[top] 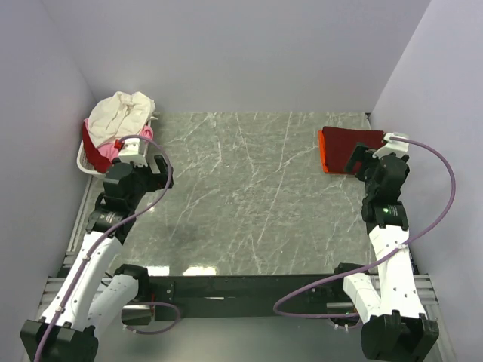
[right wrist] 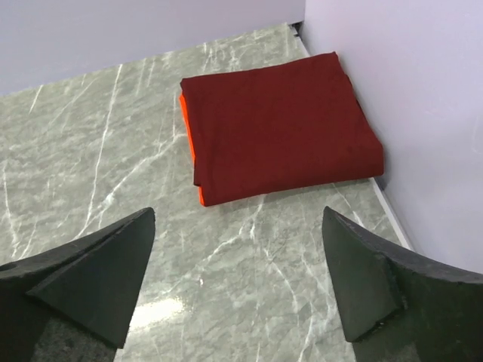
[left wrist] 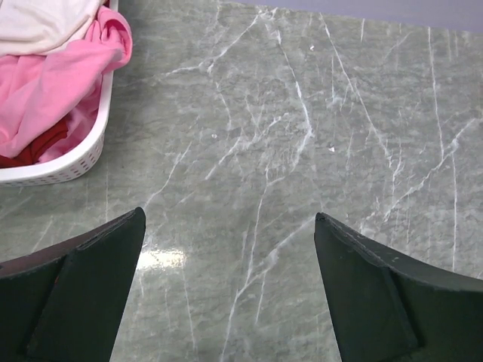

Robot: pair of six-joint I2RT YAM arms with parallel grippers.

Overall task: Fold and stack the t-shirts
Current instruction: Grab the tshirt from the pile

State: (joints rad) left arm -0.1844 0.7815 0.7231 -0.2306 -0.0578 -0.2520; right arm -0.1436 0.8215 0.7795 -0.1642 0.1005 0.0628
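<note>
A folded dark red t-shirt (top: 349, 143) lies at the table's far right on top of a folded orange-red one (top: 322, 154); both show in the right wrist view, dark red (right wrist: 279, 124) over the orange edge (right wrist: 189, 143). A white slatted basket (top: 88, 162) at the far left holds a cream-white shirt (top: 121, 113), a pink one (left wrist: 60, 90) and a red one (left wrist: 26, 151). My left gripper (left wrist: 230, 226) is open and empty over bare table right of the basket. My right gripper (right wrist: 238, 222) is open and empty just short of the folded stack.
Lilac walls close in the table on the left, back and right; the right wall (right wrist: 407, 90) runs right beside the folded stack. The marble tabletop (top: 241, 196) lies between the arms. A black rail (top: 241, 286) runs along the near edge.
</note>
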